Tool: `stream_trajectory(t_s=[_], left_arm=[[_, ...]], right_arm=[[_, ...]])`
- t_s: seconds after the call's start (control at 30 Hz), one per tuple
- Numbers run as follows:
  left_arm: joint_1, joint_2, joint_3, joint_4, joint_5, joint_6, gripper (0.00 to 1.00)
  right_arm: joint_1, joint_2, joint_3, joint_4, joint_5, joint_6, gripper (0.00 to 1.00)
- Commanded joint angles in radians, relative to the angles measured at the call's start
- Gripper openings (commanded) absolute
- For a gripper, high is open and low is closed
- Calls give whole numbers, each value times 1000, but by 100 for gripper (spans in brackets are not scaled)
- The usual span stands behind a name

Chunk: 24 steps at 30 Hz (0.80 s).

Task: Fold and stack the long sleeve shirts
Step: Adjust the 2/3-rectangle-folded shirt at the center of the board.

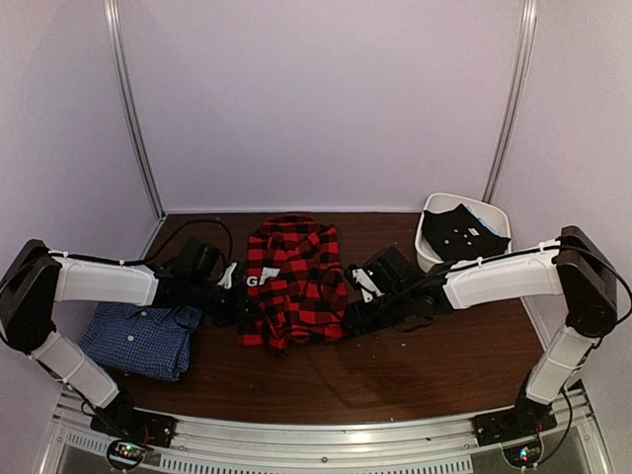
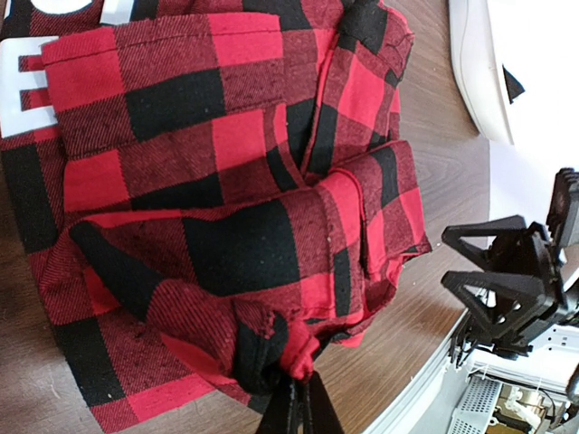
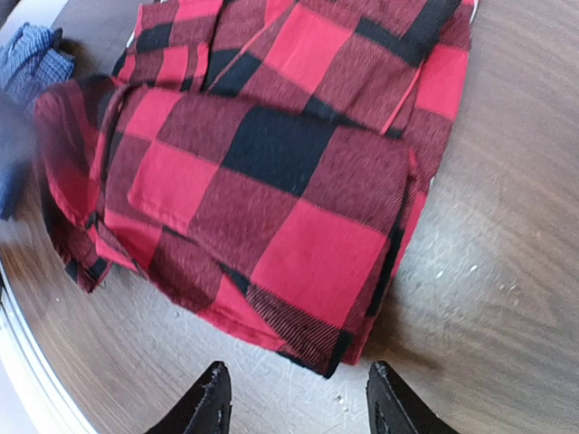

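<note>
- The plaid shirt (image 1: 291, 281) lies partly folded in the middle of the tabletop (image 1: 415, 375), reaching toward the far edge.
- The blue shirt (image 1: 138, 339) sits folded by the left edge, near the near-left corner and apart from the plaid one.
- A white bin (image 1: 489, 212) stands at the far right corner with a black cloth (image 1: 462, 232) in it.
- From above, the left arm (image 1: 104, 281) and right arm (image 1: 499, 276) meet the plaid shirt at its left and right sides. How either pair of jaws stands cannot be told from there.
- The left wrist view settles it for the left jaws: they are pinched together on a bunched edge of the plaid shirt (image 2: 226, 226). A rolled fold of the fabric rises just beyond them.
- That view also shows white letters on the plaid fabric at the shirt's far left, and the bin (image 2: 479, 72) past the shirt's far side.
- The right wrist view shows the right jaws parted fairly wide and holding nothing. Bare tabletop (image 3: 507, 271) lies between them, just short of the plaid shirt's (image 3: 271, 190) folded edge.
- Only that view catches the blue shirt (image 3: 32, 59) beyond the plaid one, blurred at the frame's corner.
</note>
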<state>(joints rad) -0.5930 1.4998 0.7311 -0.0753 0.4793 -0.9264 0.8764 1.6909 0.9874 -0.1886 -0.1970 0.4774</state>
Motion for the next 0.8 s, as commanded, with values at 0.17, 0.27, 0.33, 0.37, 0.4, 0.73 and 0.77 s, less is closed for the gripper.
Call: stream_trajectory(t_s=[0.17, 0.27, 0.33, 0.37, 0.4, 0.73, 0.77], left_arm=[[-3, -14, 7, 45, 6, -6, 4], [-4, -17, 4, 45, 4, -8, 4], [-4, -19, 2, 45, 3, -9, 4], [-4, -21, 1, 45, 1, -9, 4], [-4, -21, 1, 45, 1, -10, 4], [-3, -19, 6, 45, -3, -8, 4], [-4, -19, 7, 46, -4, -8, 4]], right_arm=[[38, 43, 0, 27, 63, -2, 49], [43, 62, 6, 29, 67, -5, 46], [47, 73, 9, 31, 71, -6, 45], [46, 77, 10, 33, 72, -6, 44], [46, 80, 12, 36, 73, -6, 43], [48, 101, 67, 25, 91, -3, 28], [48, 103, 72, 18, 94, -3, 26]])
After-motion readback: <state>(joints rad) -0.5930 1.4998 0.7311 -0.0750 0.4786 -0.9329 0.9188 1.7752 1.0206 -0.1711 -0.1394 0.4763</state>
